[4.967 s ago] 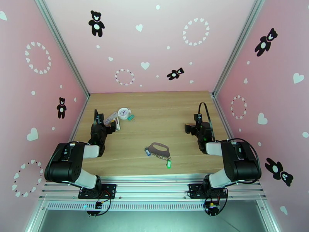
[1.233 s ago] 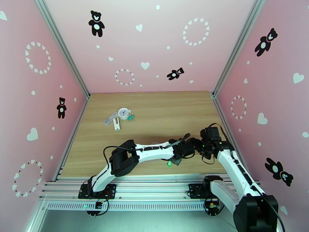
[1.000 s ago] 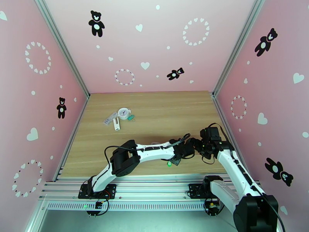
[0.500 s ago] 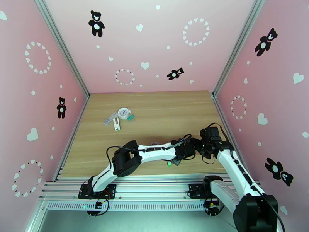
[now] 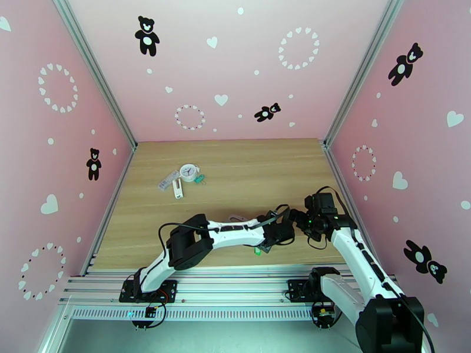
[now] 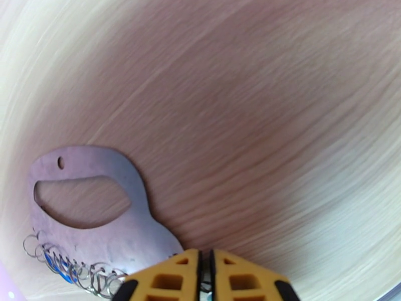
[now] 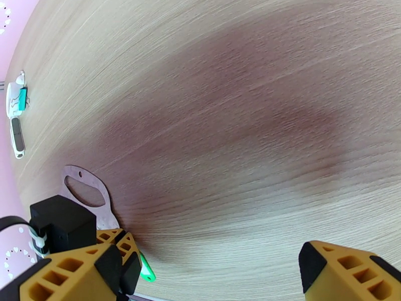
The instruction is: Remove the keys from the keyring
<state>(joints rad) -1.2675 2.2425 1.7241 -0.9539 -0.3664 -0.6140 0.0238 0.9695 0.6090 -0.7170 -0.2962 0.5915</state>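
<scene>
The keyring (image 6: 135, 227) lies flat on the bench (image 5: 247, 166), beneath the outstretched left arm. The left gripper (image 6: 205, 254) stands at the keyring's corner, at one end of the ring row (image 6: 75, 267). Its fingers are drawn nearly together, with a thin slit between them; whether they pinch anything cannot be told. The green-tagged key (image 7: 146, 271) protrudes just beside those fingers. The blue-tagged key (image 6: 52, 259) sits among the rings at the keyring's opposite end. The right gripper (image 7: 218, 264) hovers near the same corner, fingers spread wide. A small white clock lies well apart from the keyring.
</scene>
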